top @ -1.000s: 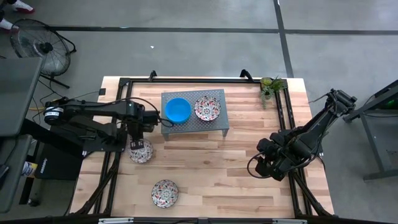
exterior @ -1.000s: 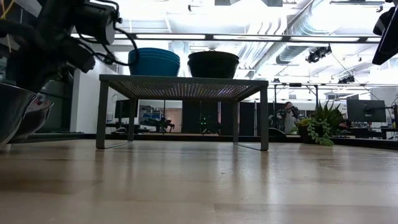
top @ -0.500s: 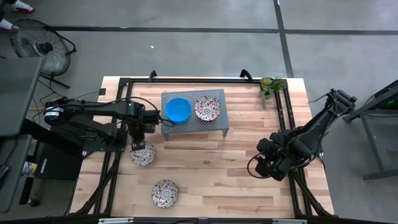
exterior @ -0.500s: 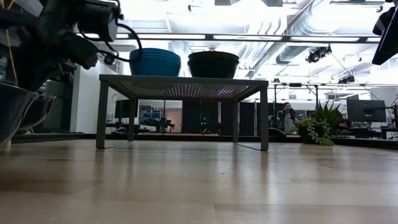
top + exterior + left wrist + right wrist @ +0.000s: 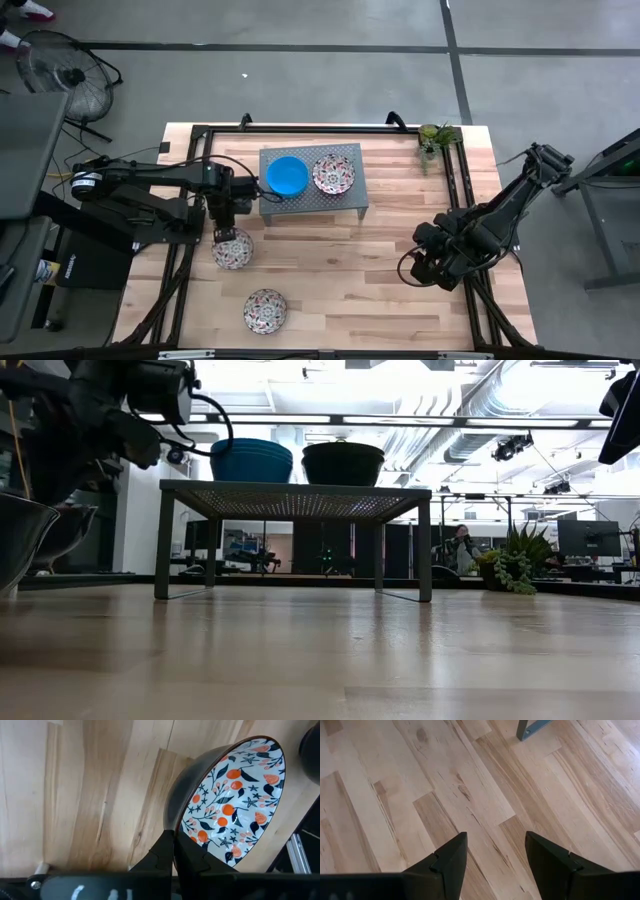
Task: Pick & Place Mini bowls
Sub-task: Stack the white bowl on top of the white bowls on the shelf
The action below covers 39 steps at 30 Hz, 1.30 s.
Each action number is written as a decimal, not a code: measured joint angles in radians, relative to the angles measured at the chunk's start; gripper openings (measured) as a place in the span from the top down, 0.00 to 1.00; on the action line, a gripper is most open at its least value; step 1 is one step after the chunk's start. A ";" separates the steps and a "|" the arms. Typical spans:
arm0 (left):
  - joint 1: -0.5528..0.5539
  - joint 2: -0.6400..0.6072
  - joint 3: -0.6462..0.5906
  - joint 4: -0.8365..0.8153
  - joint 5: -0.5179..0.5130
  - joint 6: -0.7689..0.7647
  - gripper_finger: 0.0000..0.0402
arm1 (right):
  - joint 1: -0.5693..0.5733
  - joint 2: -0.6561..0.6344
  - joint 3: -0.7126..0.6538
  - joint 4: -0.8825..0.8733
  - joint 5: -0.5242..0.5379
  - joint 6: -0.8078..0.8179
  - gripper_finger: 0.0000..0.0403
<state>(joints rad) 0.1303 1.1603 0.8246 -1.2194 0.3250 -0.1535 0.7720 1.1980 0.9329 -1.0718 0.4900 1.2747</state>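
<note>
My left gripper [image 5: 222, 234] is shut on a white floral mini bowl [image 5: 233, 251] at the table's left, in front of the grey perforated stand [image 5: 345, 196]. On the stand rest a stack of blue bowls [image 5: 287, 176] and a floral bowl [image 5: 333, 174]; in the low view they show as a blue stack [image 5: 250, 461] and a dark bowl [image 5: 343, 464]. Another floral bowl [image 5: 265, 310] sits on its base near the table's near edge. My right gripper [image 5: 495, 855] is open over bare wood at the table's right [image 5: 432, 262]. My left gripper [image 5: 173, 834] pinches the floral bowl by its rim [image 5: 170, 822], one finger on the patterned inside and one on the dark outer wall. The fingers come from above, pointing down. The bowl hangs tilted on edge below them and appears lifted clear of the table [image 5: 68, 536].
Black frame rails [image 5: 455, 190] run along the table's left, far and right sides. A small potted plant [image 5: 437, 138] stands at the far right corner. Bare wood [image 5: 350, 270] lies between the stand and the near edge.
My left gripper, still shut on the floral bowl, has carried it a little toward the table's near and right side. In the low view the bowl has risen slightly. The right arm has kept still.
</note>
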 joint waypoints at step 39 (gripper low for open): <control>-0.204 0.000 -0.001 0.201 0.055 -0.233 1.00 | 0.000 0.000 0.000 0.001 -0.029 0.004 0.53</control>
<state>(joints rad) -0.0737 1.1603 0.8234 -1.0181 0.3805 -0.3867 0.7721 1.1980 0.9329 -1.0707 0.4612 1.2789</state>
